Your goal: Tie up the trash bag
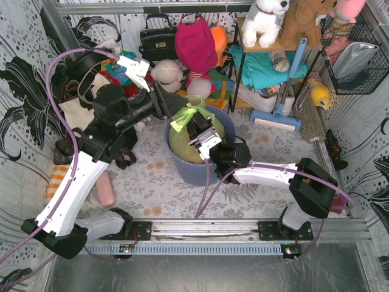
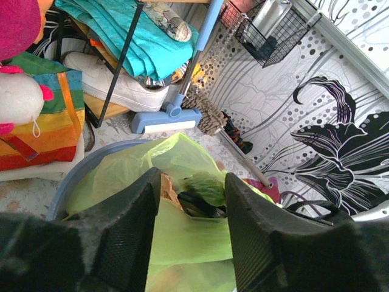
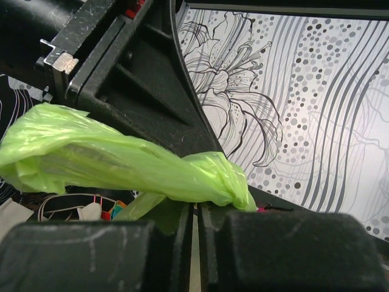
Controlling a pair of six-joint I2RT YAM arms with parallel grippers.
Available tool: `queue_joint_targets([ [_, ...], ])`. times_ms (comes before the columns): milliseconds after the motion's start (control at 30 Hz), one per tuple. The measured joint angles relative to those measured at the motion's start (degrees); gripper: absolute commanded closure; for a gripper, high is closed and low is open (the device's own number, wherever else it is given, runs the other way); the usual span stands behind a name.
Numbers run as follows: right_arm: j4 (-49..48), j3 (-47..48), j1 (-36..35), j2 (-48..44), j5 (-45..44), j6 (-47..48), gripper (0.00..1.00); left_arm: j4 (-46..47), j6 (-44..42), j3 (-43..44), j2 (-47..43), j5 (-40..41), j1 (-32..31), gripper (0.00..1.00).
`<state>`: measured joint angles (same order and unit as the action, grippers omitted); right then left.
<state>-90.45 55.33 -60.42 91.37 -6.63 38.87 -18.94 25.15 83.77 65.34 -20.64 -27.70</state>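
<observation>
Centrally, on the patterned tabletop [image 1: 152, 176]: one blue-grey round bin [image 1: 182, 173], upright; the trash bag [image 1: 181, 146] sits inside it, lime-green and translucent, its gathered top [image 1: 188, 114] rising above the rim at the far side.

Left pincer [image 2: 188, 222]: released; its two black fingers [image 2: 121, 231] stand well apart over the mouth of the bin, with green plastic [image 2: 188, 243] showing in the gap below them and tan paper just visible beside the left finger; whether either finger touches the film cannot be told. From the overhead view it [image 1: 170, 109] lies just beside the gathered top, on that top's left.

Right pincer [image 3: 196, 243]: clenched, only a thin slit left between the pads; a fold of the bag runs down into that slit, and a twisted rope of green film [image 3: 109, 164] stretches across just above; seen from overhead it [image 1: 203, 139] rests at the bag's gathered top.

Surrounding stock, well apart from the bin: magenta cloth bag [image 1: 196, 42]; black handbag [image 1: 158, 41]; white plush toy [image 1: 264, 21]; blue floor sweeper [image 1: 276, 115].
</observation>
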Motion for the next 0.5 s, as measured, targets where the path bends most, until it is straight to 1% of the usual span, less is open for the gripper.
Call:
queue_joint_targets([
  [67, 0.11, 0.00, 0.00, 0.00, 0.00, 0.00, 0.94, 0.24, -0.09, 0.02, -0.02, -0.70, 0.00, 0.69],
  [100, 0.13, 0.00, 0.00, 0.00, 0.00, 0.02, 0.94, 0.26, -0.24, 0.07, 0.00, -0.76, 0.00, 0.77],
  [133, 0.07, 0.00, 0.00, 0.00, -0.02, 0.00, 0.92, 0.46, -0.33, 0.15, 0.00, -0.72, 0.04, 0.86],
  [200, 0.04, 0.00, 0.00, 0.02, 0.00, 0.02, 0.88, 0.96, -0.55, 0.61, 0.02, -0.68, 0.31, 0.99],
  [233, 0.02, -0.02, 0.00, 0.02, 0.00, 0.02, 0.87, 1.03, -0.61, 0.76, 0.00, -0.81, 0.28, 1.00],
  [500, -0.04, -0.35, 0.00, -0.04, 0.00, 0.04, 0.76, 1.51, -0.31, 0.92, 0.00, -1.90, 0.04, 1.00],
])
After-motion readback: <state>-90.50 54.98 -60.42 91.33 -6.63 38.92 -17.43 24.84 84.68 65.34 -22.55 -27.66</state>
